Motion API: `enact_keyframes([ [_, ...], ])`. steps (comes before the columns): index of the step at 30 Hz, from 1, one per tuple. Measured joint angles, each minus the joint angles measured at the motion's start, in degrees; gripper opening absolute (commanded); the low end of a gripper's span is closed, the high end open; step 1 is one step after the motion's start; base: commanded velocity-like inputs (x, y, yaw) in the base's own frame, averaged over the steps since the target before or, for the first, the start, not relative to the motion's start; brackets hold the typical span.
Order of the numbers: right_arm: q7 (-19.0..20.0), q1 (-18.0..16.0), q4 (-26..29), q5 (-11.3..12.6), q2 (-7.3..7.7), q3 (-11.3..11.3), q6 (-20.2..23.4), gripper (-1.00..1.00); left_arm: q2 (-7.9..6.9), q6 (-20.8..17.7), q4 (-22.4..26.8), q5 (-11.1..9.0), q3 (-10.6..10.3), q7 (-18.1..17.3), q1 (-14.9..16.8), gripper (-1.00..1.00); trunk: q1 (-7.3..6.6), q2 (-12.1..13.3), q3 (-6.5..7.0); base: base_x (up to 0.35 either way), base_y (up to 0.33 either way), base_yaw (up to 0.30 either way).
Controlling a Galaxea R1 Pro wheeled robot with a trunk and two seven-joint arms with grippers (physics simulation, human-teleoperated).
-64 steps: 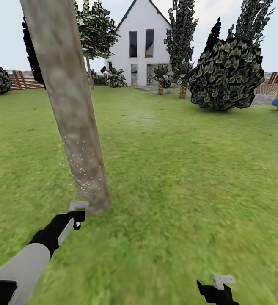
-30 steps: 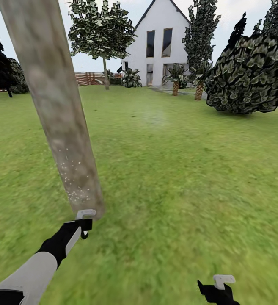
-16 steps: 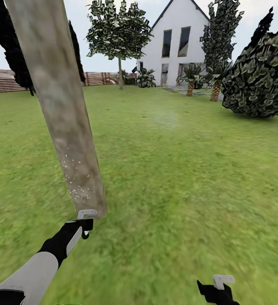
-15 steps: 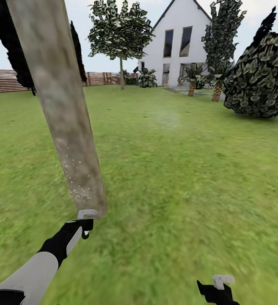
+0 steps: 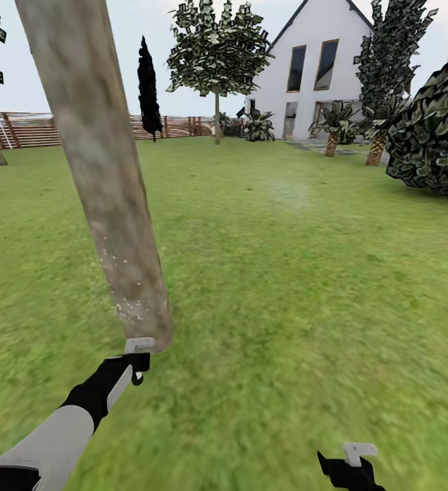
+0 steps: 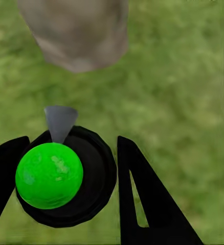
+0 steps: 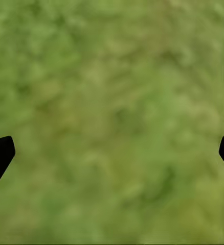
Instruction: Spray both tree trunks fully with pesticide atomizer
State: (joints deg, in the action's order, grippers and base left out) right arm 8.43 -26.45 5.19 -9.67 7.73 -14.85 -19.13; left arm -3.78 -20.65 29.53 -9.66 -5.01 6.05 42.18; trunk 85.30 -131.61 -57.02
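Grey-brown trunk (image 5: 101,170) stands right in front of the left gripper (image 5: 136,349), which is clenched around the pesticide atomizer (image 6: 66,176), nozzle aimed at the trunk base. White specks dot only the lower trunk, so pickup looks done and coverage of this tree partial; upper trunk looks bare. A second tree (image 5: 217,54) stands well apart near the fence (image 5: 33,129), probably unsprayed. Right gripper (image 7: 112,153) hangs spread apart, holding nothing, over grass (image 5: 305,273). Open lawn all round; the dark bush (image 5: 431,136) and house (image 5: 319,75) bound the right side.
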Motion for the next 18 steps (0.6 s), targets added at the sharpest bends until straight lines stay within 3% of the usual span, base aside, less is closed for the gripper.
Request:
enact_keyframes([
  [18,0.0,0.0,0.0,0.0,-0.05,0.0,0.0,1.0,0.01,-0.05,-0.03,-0.03,0.0,0.0,-0.03,-1.0,0.0,0.0,0.0,0.09,-0.269,0.254],
])
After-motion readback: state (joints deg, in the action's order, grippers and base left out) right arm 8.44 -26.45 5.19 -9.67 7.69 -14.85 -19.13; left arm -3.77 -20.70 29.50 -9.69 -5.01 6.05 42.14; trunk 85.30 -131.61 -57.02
